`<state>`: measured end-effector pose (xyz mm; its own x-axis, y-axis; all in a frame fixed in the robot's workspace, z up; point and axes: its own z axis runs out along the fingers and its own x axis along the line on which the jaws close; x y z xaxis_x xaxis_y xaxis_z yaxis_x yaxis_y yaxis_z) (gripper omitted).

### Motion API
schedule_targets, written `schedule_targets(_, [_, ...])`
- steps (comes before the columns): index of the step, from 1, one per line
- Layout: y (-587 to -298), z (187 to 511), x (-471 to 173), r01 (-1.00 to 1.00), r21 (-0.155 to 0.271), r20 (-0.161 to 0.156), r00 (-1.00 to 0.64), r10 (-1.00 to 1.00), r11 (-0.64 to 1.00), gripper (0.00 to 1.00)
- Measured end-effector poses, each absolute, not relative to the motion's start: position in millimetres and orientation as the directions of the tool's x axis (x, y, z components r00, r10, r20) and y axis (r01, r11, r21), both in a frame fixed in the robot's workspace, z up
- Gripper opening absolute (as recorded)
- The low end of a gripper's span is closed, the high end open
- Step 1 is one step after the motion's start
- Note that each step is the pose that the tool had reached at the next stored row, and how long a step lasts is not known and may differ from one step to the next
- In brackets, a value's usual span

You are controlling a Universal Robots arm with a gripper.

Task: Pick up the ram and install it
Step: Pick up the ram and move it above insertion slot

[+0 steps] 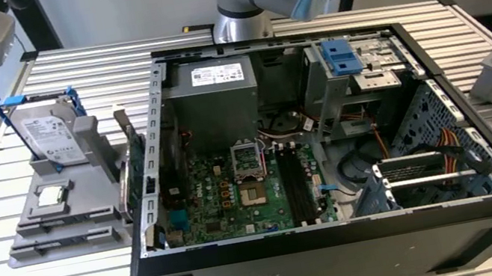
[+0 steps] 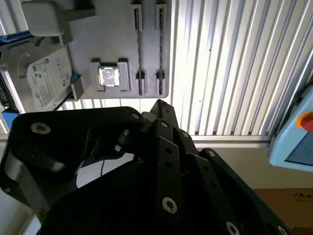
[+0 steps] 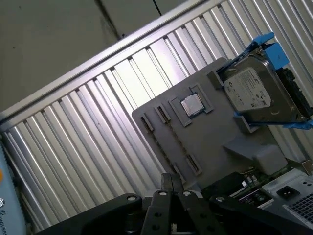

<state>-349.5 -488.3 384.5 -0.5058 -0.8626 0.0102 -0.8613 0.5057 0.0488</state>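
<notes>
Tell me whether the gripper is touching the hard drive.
Apart. In the first wrist view, a stretch of grey holder shows between the gripper and the hard drive.

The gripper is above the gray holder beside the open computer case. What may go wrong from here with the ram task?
The gripper hangs above the gray holder, close to the upright hard drive; a descent slightly off could strike it.
The holder's two narrow slots are thin targets, and I cannot make out the ram in them.
The green card and the case wall stand between holder and motherboard, so a low carry might clip them.
</notes>
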Motion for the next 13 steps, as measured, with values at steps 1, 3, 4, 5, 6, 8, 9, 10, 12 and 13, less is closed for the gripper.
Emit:
schedule_targets(1, [-488.3,384.5,-349.5,-0.867,0.049,0.010,-0.497,-0.868,0.497,0.00])
schedule_targets(3, [-488.3,384.5,-349.5,-0.877,0.049,0.010,-0.479,-0.878,0.479,0.00])
schedule_targets(4, [-488.3,384.5,-349.5,-0.881,0.049,0.010,-0.470,-0.882,0.470,0.00])
schedule_targets(5, [-488.3,384.5,-349.5,-0.886,0.049,0.010,-0.461,-0.887,0.461,0.00])
schedule_targets(6, [-488.3,384.5,-349.5,-0.891,0.049,0.010,-0.452,-0.892,0.452,0.00])
schedule_targets(8, [-488.3,384.5,-349.5,-0.900,0.049,0.010,-0.434,-0.901,0.433,0.00])
schedule_targets(9, [-488.3,384.5,-349.5,-0.904,0.049,0.010,-0.424,-0.906,0.424,0.00])
schedule_targets(10, [-488.3,384.5,-349.5,-0.909,0.049,0.010,-0.415,-0.910,0.415,0.00])
schedule_targets(12, [-488.3,384.5,-349.5,-0.917,0.049,0.010,-0.396,-0.918,0.396,0.00])
schedule_targets(13, [-488.3,384.5,-349.5,-0.921,0.049,0.010,-0.386,-0.923,0.386,0.00])
